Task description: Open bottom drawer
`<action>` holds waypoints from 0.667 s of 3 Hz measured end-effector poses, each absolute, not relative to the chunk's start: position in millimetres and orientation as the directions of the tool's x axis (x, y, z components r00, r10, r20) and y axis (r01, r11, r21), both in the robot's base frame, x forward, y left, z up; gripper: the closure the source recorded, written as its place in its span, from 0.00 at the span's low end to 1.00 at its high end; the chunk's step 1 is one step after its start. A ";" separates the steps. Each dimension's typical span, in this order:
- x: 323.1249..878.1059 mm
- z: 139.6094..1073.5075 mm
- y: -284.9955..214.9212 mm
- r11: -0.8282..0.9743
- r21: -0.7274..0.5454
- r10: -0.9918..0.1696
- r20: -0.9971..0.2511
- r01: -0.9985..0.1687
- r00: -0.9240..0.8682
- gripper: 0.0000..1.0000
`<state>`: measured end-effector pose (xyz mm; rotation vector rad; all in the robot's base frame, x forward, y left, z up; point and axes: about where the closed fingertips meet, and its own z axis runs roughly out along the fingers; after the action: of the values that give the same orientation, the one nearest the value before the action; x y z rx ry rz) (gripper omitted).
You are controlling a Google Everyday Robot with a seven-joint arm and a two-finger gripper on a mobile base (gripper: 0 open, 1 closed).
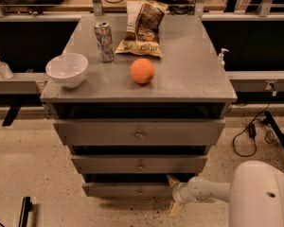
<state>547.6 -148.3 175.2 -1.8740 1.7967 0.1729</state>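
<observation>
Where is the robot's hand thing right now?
The gripper sits low on the right in the camera view, fingers spread at the right end of the bottom drawer.
</observation>
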 end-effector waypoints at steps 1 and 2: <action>553.2 173.4 -136.9 -0.016 -0.292 -0.907 -0.399 -0.956 0.137 0.00; 552.6 171.9 -133.9 -0.020 -0.290 -0.905 -0.401 -0.957 0.141 0.00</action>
<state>552.6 -133.9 171.9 -1.9387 1.7787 0.1394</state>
